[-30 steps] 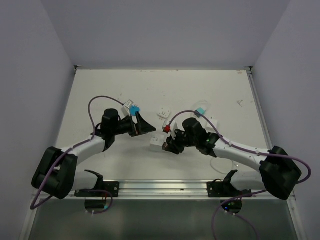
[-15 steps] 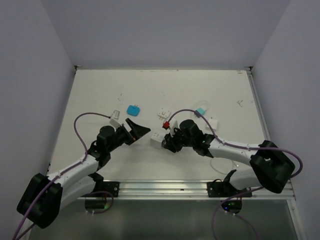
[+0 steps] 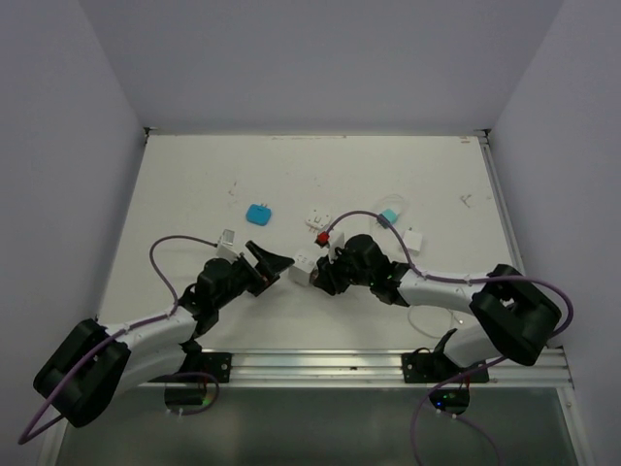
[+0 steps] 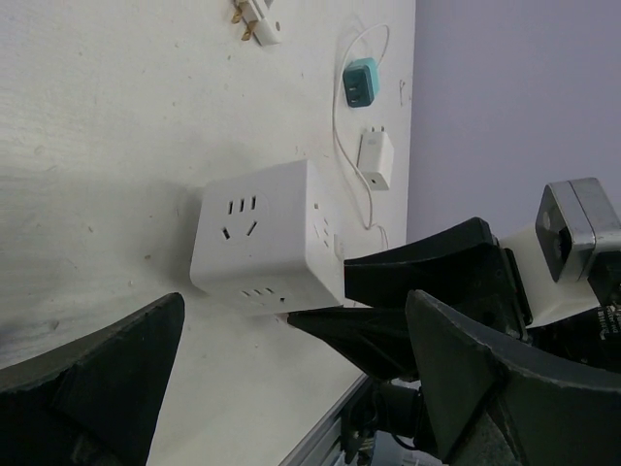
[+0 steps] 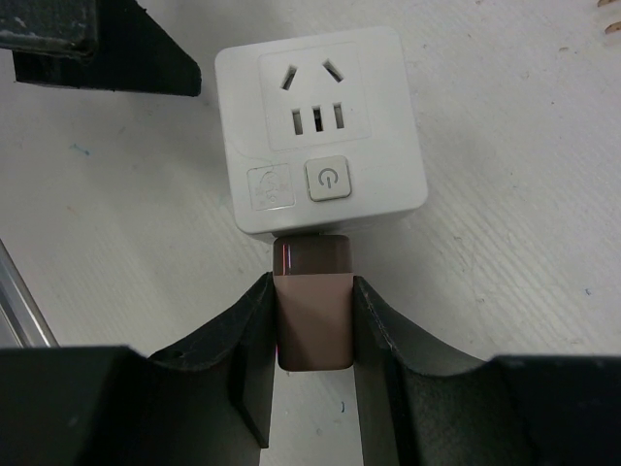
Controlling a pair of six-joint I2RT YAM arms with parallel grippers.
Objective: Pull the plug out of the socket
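The left gripper (image 3: 271, 259) is beside the socket (image 3: 304, 266), which sits on the table (image 3: 388, 175) near the front, with its jaws spread fully, empty and clear of it. The right gripper (image 5: 312, 286) is pinched narrowly on the brownish plug (image 5: 312, 330), which looks still seated in the socket's side, prongs hidden. Bracing is the step in hand: the left should close on the socket, then the right pull straight back.

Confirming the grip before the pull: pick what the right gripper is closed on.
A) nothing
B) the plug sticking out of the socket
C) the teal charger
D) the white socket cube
B: the right wrist view shows the right gripper shut on the plug seated in the socket.
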